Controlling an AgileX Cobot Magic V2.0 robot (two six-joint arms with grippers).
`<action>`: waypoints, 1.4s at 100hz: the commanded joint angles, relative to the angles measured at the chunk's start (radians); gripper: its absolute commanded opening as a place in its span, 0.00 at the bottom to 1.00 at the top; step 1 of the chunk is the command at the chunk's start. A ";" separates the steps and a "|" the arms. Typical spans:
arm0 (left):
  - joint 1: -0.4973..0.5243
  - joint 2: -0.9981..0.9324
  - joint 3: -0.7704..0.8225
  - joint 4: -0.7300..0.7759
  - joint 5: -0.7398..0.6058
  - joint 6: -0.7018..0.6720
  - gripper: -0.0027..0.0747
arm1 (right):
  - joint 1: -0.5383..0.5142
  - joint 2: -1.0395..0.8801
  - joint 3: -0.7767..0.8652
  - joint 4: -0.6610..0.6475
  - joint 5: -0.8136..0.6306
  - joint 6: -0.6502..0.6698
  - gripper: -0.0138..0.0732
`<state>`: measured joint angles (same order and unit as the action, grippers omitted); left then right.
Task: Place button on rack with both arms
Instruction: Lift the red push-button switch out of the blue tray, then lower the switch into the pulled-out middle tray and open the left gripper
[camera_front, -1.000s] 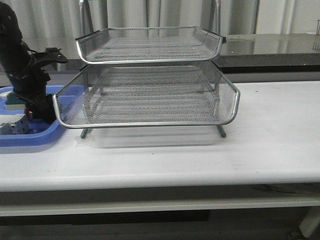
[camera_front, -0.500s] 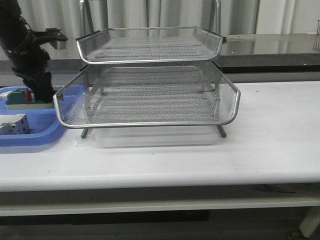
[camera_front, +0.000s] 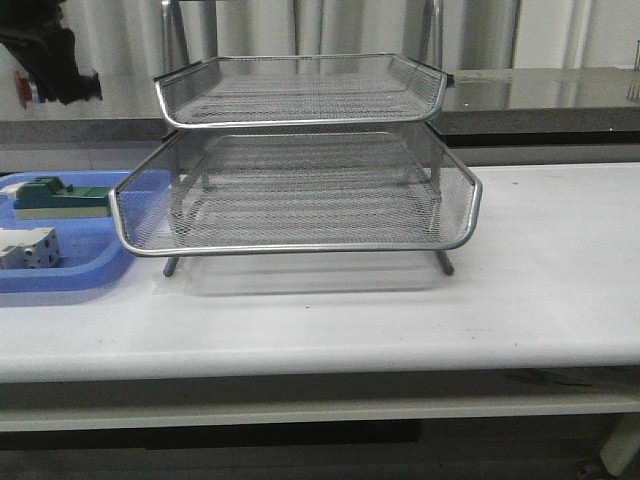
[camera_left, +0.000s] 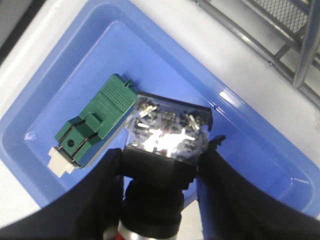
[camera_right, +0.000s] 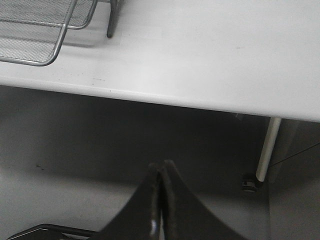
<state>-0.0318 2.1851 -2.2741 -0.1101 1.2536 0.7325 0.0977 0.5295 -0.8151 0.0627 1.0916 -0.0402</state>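
- The left gripper (camera_left: 162, 200) is clamped on the button (camera_left: 165, 150), a finger on each side of its black body; the button hangs above the blue tray (camera_front: 70, 270), to the left of the rack (camera_front: 300, 170) and about level with its top tier.
- The right gripper (camera_right: 161, 200) has its fingers pressed together on nothing, beyond the table's (camera_right: 200, 50) front edge and well apart from the rack.
- Judged from the task, the step in hand is carrying the button to the rack. Doing it well means keeping the grip firm, clearing the rack's raised front rim before lowering, and releasing only once the button rests on the mesh.
- Since the task calls for 2 arms, a handover may come; the right gripper would need to spread its fingers first.
- The front view alone shows the gripper's height against the rack's tiers, with a speck of red at its edge.
- The left wrist view alone shows the grip itself and the button's shiny rear block; both views show the green block (camera_left: 95, 125) lying in the tray.
- The white block (camera_front: 28, 247) in the tray appears only in the front view.
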 joint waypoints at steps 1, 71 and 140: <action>-0.008 -0.126 -0.011 -0.009 0.014 -0.027 0.01 | -0.004 0.006 -0.024 -0.011 -0.051 0.000 0.08; -0.367 -0.548 0.485 -0.023 0.012 -0.046 0.01 | -0.004 0.006 -0.024 -0.011 -0.051 0.000 0.08; -0.603 -0.283 0.499 -0.010 -0.196 -0.046 0.01 | -0.004 0.006 -0.024 -0.011 -0.051 0.000 0.08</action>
<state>-0.6279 1.9409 -1.7475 -0.1155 1.1338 0.6960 0.0977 0.5295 -0.8151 0.0627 1.0916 -0.0402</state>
